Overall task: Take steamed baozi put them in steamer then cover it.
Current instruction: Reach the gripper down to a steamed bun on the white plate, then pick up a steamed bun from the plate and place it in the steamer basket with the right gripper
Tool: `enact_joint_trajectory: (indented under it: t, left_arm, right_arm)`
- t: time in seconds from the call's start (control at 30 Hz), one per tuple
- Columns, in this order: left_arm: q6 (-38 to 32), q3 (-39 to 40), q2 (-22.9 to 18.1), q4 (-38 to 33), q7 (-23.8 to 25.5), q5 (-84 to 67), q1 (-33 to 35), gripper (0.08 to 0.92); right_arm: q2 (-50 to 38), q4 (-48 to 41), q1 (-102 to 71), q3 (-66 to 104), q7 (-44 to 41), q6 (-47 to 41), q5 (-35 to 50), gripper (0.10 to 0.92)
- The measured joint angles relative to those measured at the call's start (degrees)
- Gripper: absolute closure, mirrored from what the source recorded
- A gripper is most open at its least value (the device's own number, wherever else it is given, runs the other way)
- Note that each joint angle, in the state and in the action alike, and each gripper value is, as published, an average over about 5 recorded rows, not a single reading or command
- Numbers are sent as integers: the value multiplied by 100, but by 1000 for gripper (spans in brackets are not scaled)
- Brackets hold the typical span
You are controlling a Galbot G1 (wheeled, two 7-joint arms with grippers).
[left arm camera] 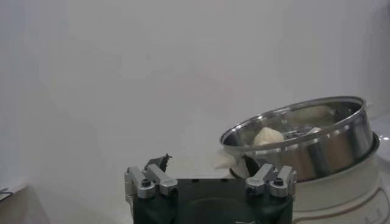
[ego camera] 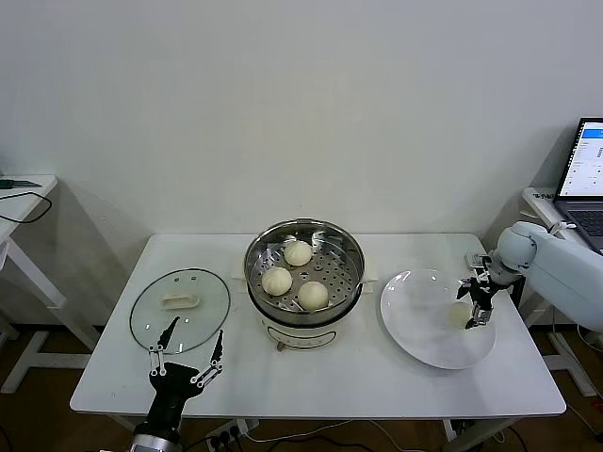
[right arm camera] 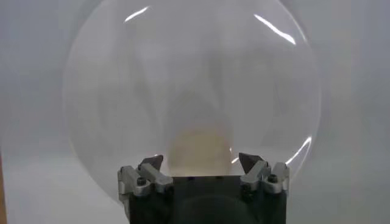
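Note:
The steamer stands mid-table, and three steamed baozi lie on its perforated tray. One more baozi sits on the white plate at the right. My right gripper reaches down over it, open, with a finger on each side. In the right wrist view that baozi lies between the spread fingertips of the right gripper on the plate. My left gripper hangs open at the front left, just short of the glass lid. The left wrist view shows the left gripper empty and the steamer beyond it.
The lid lies flat on the table at the left with its cream handle up. A laptop sits on a side desk at the far right. Another white desk stands at the far left. The plate lies near the table's right edge.

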Motion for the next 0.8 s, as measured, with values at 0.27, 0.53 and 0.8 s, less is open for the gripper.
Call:
enact_joint_trajectory:
  t: [0.27,0.53,0.8]
  left_arm:
    - [-14,-51,19,-12,1,-8,-14,177]
    - [-5,-81,49,-46,1,-26,-43,177]
    - [21,-55,99,-61,-4,-52,-126,177]
  right_arm:
    - [93,-80,0,-23,-46,-18,-44,355]
    - [56,30,180,-41,-188,5,-30,385]
    - [128,455,1057,-402,-679,70,219,377]
